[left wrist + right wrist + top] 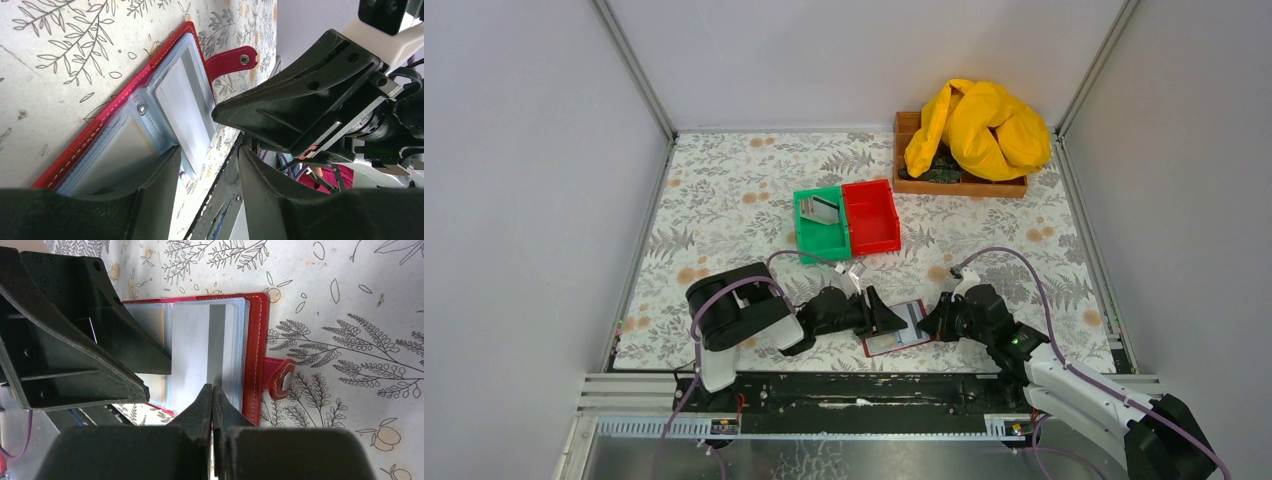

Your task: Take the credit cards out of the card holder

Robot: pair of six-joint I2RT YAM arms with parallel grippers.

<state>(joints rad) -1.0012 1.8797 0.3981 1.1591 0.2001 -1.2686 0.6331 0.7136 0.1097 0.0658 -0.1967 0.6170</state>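
The card holder (900, 330) lies open on the flowered table near the front edge, dark red with clear pockets (240, 335). A white-grey credit card with a dark stripe (192, 340) sits in its top pocket, and a tan card edge (122, 142) shows in another. My left gripper (207, 152) is open; one finger rests over the pockets, the other also over the holder. My right gripper (212, 387) is shut, nothing visible between its tips, which are set against the holder's pocket edge. Another grey card (822, 209) leans in the green bin (816, 240).
A red bin (871, 216) stands against the green one behind the holder. A wooden tray (960, 185) with a yellow cloth (979, 125) sits at the back right. The two grippers (894, 322) (934, 322) face each other closely across the holder.
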